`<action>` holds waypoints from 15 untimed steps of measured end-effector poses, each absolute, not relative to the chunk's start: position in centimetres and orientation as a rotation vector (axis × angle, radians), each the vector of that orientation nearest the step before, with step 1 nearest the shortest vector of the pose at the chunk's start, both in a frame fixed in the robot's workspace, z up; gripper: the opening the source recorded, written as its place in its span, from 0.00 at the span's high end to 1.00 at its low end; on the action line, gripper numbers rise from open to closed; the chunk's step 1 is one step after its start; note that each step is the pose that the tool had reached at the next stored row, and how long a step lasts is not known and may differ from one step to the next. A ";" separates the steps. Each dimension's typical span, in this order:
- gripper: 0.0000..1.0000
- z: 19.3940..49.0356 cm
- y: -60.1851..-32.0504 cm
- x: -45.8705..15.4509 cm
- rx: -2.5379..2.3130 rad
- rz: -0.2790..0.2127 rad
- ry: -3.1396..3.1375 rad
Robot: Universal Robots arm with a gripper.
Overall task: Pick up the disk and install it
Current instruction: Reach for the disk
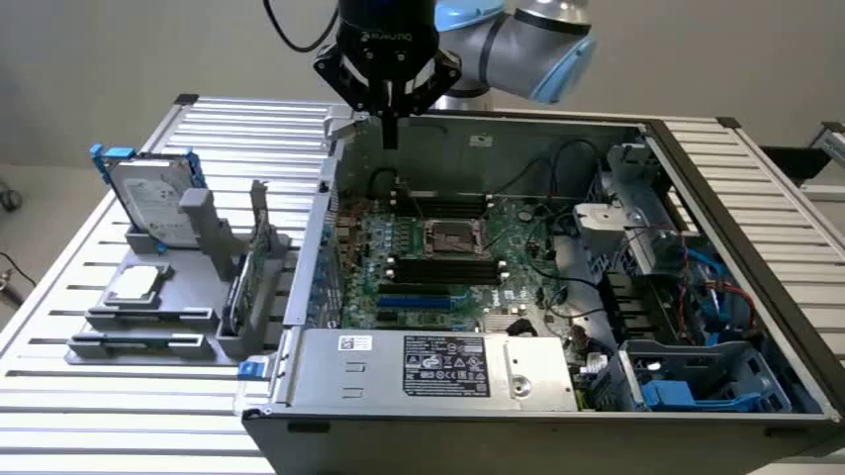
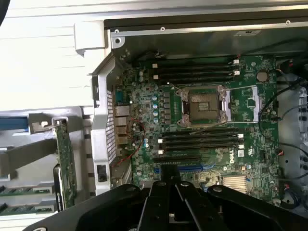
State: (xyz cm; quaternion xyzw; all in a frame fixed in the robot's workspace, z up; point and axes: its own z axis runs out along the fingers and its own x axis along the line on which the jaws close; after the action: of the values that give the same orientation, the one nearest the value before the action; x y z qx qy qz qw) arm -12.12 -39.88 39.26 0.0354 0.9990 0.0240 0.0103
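Gripper [image 1: 390, 142] is fully closed and holds nothing, hanging above the rear edge of the open case [image 1: 687, 148], over the motherboard [image 2: 192, 120]. Disk [image 1: 149, 201] stands upright in the grey holder [image 1: 198, 247] on the slatted table [image 1: 79, 396], at the exterior view's left, well apart from the gripper.
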 end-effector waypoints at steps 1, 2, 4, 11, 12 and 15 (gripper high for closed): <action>0.89 39.3 -39.9 -12.1 0.110 0.075 3.118; 0.89 39.3 -39.9 -12.1 0.110 0.075 3.118; 0.89 39.3 -39.9 -12.1 0.110 0.075 3.118; 0.89 39.3 -39.9 -12.1 0.110 0.075 3.118; 0.89 39.3 -39.9 -12.1 0.110 0.075 3.118; 0.89 39.3 -39.9 -12.2 0.110 0.075 3.118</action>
State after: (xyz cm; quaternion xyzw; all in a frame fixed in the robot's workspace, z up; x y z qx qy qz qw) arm -12.16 -39.88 39.26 0.0354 0.9990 0.0240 0.0104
